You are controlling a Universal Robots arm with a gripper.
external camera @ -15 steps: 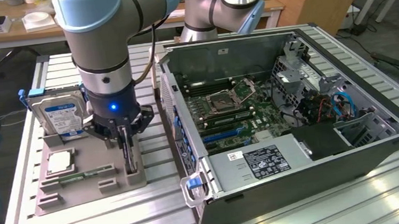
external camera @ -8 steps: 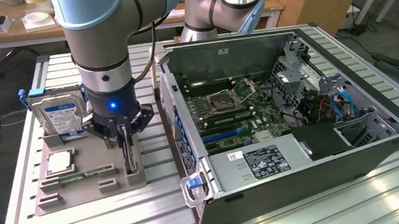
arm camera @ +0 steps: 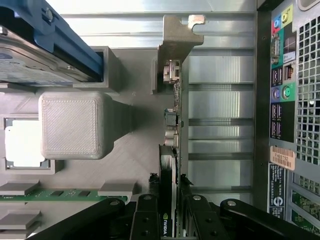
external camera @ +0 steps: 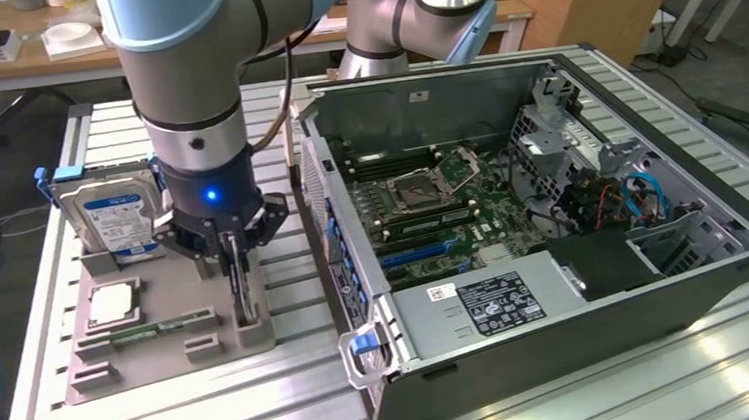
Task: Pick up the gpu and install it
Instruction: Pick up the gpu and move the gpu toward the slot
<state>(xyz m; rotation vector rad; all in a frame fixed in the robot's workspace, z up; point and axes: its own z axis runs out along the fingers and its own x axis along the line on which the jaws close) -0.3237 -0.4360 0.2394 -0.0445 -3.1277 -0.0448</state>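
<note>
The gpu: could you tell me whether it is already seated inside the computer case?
No, the gpu stands on edge in the grey tray beside the case, clamped by the gripper.

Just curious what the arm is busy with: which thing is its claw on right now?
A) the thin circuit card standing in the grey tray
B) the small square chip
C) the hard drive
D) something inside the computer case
A: the gripper straddles the circuit card, its fingers against both faces, while the card stands on edge in the grey tray.

Slatted table with tray, computer case
</note>
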